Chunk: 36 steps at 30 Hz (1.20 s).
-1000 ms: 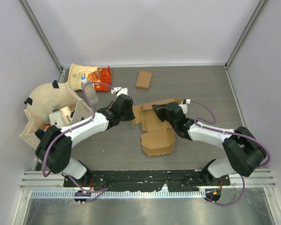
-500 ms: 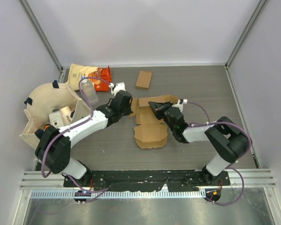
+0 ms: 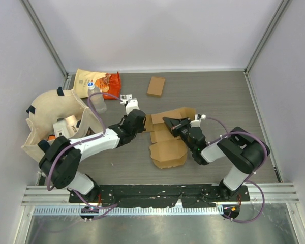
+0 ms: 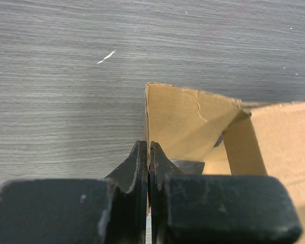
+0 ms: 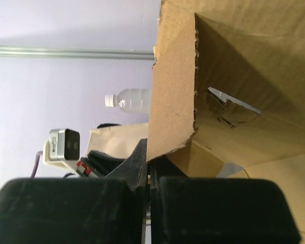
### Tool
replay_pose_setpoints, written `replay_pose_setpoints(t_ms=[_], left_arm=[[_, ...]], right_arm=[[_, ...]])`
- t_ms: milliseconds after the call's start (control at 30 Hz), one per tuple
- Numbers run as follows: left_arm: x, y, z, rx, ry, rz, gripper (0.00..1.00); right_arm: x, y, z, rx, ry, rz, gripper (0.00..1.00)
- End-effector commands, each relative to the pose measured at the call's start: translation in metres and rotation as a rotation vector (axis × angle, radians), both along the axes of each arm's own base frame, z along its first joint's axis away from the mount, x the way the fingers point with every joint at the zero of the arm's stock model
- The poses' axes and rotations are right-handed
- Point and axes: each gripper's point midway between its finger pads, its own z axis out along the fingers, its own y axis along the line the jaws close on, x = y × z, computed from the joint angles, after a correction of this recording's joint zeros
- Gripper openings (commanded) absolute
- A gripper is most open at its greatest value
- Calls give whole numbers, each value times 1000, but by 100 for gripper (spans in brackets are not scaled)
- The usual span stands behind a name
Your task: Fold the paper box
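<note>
The brown paper box (image 3: 169,140) lies half unfolded in the middle of the table, its flaps spread toward the near side. My left gripper (image 3: 144,123) is shut on the box's left wall; in the left wrist view the thin cardboard edge (image 4: 148,122) runs straight into the closed left gripper (image 4: 149,152). My right gripper (image 3: 169,122) is shut on a panel at the box's back, left of its middle. In the right wrist view that panel (image 5: 175,76) rises from the closed right gripper (image 5: 147,165), with the box's inside (image 5: 244,81) to its right.
A small closed cardboard box (image 3: 156,86) lies at the back. An orange snack bag (image 3: 97,82) and a clear bottle (image 3: 96,100) are at the back left. A beige cloth bag (image 3: 53,119) holding items fills the left side.
Both grippers kept their hold while the box shifted left and then back a little to the right. The right arm folded in toward the box, and the left wrist moved nearer.
</note>
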Motion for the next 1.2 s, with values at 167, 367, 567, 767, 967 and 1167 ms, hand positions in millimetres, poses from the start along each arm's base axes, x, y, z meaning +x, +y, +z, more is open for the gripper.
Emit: replay_pose_setpoints(t_ms=[167, 367, 567, 767, 967, 1167], left_arm=[[43, 6, 63, 52, -212, 102, 0], [66, 23, 72, 125, -186, 139, 0], [75, 26, 74, 151, -178, 129, 0], [66, 8, 68, 154, -52, -13, 1], [38, -10, 83, 32, -33, -160, 46], [2, -24, 116, -129, -145, -314, 50]], right_arm=[[-15, 21, 52, 182, -122, 123, 1], [12, 30, 69, 149, -80, 124, 1], [33, 30, 39, -33, 200, 103, 1], [50, 11, 34, -255, 309, 63, 1], [62, 12, 34, -171, 363, 79, 1], [71, 14, 41, -91, 356, 53, 1]])
